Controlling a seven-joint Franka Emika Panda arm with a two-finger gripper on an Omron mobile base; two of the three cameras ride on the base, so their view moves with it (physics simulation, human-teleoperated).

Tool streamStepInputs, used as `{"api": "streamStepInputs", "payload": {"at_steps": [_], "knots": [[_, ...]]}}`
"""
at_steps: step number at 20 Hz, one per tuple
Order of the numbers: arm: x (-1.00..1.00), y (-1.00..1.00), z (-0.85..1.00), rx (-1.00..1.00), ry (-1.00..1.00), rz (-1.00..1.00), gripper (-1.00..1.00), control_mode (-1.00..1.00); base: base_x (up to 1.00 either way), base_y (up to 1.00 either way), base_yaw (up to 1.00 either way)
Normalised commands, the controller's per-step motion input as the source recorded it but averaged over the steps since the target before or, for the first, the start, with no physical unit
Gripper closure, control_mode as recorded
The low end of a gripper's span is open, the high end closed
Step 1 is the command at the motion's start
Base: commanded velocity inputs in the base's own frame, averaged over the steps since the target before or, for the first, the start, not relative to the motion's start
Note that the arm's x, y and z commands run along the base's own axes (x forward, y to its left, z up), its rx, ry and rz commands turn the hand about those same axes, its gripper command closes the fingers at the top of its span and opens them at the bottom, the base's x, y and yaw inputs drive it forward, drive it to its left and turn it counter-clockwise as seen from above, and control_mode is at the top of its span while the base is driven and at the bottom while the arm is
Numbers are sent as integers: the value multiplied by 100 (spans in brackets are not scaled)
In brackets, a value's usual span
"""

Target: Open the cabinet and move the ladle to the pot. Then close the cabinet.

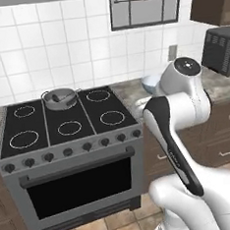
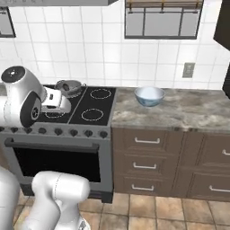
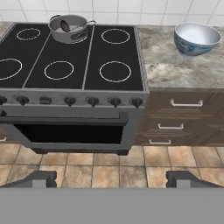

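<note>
pot (image 3: 68,28): 1, rear burner | ladle (image 3: 65,26): 1, inside pot | bowl (image 3: 196,38): 1 | claw (image 3: 112,178): wide, empty

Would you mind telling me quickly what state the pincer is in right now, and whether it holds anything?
Pincer: open wide and holding nothing; it looks down over the stove from a distance.

cabinet (image 1: 211,1) cut by frame edge, ladle (image 3: 65,26) half-hidden inside pot (image 3: 68,29)
</note>
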Motion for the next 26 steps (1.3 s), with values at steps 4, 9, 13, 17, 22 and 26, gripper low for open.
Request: {"api": "streamStepInputs", "payload": {"at_steps": [4,9,13,17,22,26], "knots": [[0,0,0,0,0,0,-100,100,-8,-100,0],[0,0,0,0,0,0,-100,100,4,-100,0],[0,0,0,0,0,0,-100,100,25,-100,6],[0,0,0,0,0,0,-100,100,56,-100,11],[0,0,0,0,0,0,-100,100,59,-97,13],[0,0,0,0,0,0,-100,100,26,-89,13]]}}
